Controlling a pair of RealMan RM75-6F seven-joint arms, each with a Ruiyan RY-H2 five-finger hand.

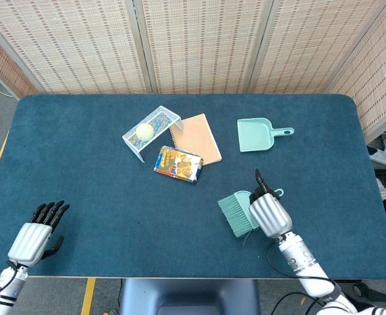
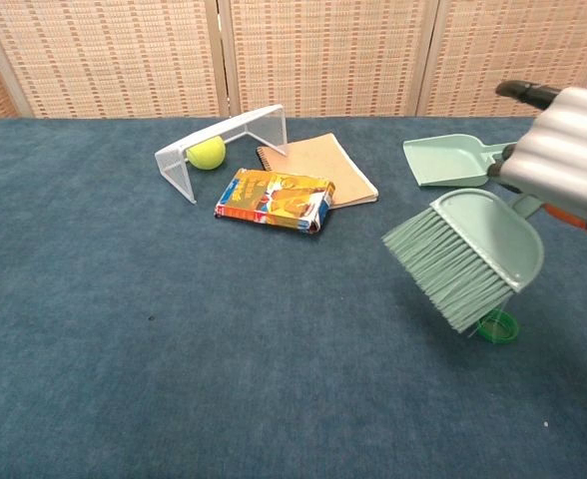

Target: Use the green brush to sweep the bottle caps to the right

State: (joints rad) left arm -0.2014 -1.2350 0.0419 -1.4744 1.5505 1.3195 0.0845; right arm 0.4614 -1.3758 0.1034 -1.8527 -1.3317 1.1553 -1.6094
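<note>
While the left hand (image 1: pixel 32 237) is resting idle with fingers apart, the right hand (image 1: pixel 268 214), fingers clamped on the green brush (image 2: pixel 468 254), is carrying it above the bottle caps, only a green cap (image 2: pixel 499 326) showing, apparently needing bristles lowered left of them.

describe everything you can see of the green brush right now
The green brush is pale mint plastic, with a rounded flat head and a fan of matching bristles. The right robot hand holds it by the handle, which is mostly hidden. It is tilted, bristles pointing down and to the left, and in the chest view it looks lifted off the blue table. It partly hides a dark green bottle cap behind its lower edge. Nothing but the hand visibly touches it.
</note>
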